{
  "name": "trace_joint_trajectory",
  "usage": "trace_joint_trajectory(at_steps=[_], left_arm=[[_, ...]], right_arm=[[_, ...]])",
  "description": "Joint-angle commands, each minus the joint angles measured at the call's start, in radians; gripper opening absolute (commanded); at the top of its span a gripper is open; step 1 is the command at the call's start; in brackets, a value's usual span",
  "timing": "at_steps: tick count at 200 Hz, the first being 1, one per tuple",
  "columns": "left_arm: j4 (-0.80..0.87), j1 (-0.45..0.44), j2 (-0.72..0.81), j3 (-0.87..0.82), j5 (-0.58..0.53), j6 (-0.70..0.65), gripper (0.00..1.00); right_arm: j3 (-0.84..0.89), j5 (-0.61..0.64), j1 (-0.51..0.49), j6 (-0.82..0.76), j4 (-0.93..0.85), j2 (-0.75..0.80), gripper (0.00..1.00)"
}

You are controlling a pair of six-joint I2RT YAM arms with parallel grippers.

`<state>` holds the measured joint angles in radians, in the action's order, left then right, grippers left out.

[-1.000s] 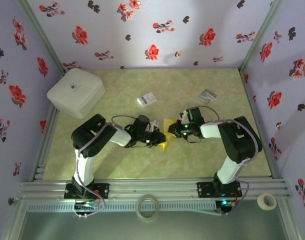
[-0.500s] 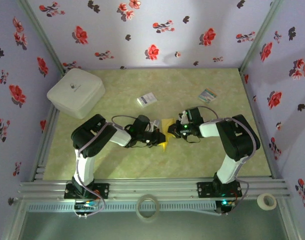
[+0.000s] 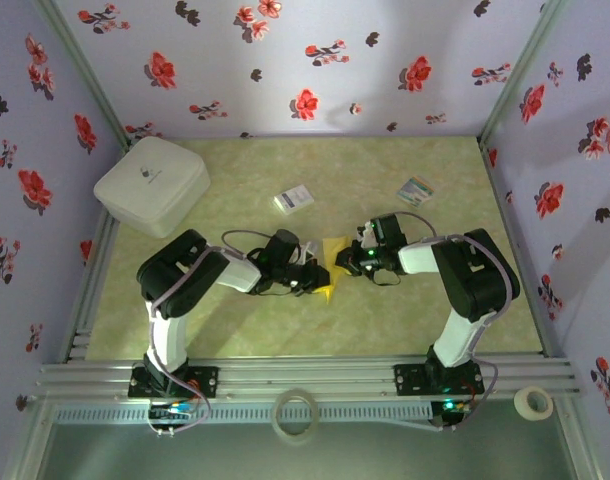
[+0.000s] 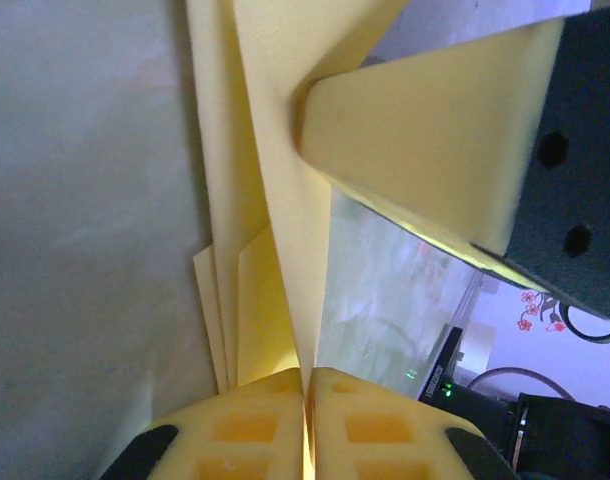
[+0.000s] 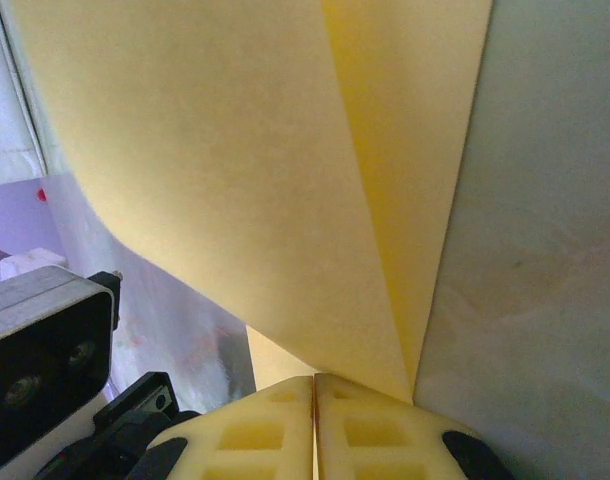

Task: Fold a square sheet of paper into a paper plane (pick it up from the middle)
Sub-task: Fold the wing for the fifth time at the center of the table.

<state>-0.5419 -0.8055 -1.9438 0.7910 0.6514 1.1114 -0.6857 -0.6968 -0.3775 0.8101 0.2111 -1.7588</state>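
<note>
— Jaws on the left gripper [image 3: 318,277]?
— Pressed together, pinching one edge of the sheet of paper [image 3: 332,249]. From the left wrist: pads [image 4: 245,430] meeting flush on a thin yellow layer.
— And the paper itself?
— Folded into several layers, stretched between the two sets of jaws. One pointed corner just on the near side of the left jaws. Lifted or resting on the table [image 3: 235,330]: cannot tell.
— Right gripper [image 3: 346,262]?
— Likewise closed, clamping the opposite edge of the same sheet. From the right wrist: pads [image 5: 370,430] meeting on the paper's edge, with yellow layers fanning away beyond them.
— Touching each other?
— Cannot tell; very near, face to face across the paper.
— Anything else around?
— White box [image 3: 150,185] well to the left of the left jaws and farther off; small white card [image 3: 294,199] just beyond them; striped card [image 3: 417,190] beyond the right jaws, off to the right.
</note>
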Motion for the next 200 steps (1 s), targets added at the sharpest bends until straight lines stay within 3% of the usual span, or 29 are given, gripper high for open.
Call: trace_joint_trajectory(at_steps=[1,60,80,200], left_arm=[[0.074,-0.016,0.024,-0.026,-0.001,-0.030,0.08],[0.092,-0.020,0.023,-0.027,0.011,-0.037,0.00],[0.100,-0.020,0.029,-0.029,0.008,-0.041,0.08],[0.312,-0.043,0.068,0.024,-0.037,-0.139,0.16]], right_arm=[[-0.009,0.042,0.004,-0.032,-0.050,-0.025,0.10],[-0.013,0.051,0.003,-0.040,-0.071,-0.030,0.10],[-0.015,0.052,0.002,-0.041,-0.073,-0.027,0.10],[-0.014,0.057,0.001,-0.045,-0.085,-0.022,0.10]])
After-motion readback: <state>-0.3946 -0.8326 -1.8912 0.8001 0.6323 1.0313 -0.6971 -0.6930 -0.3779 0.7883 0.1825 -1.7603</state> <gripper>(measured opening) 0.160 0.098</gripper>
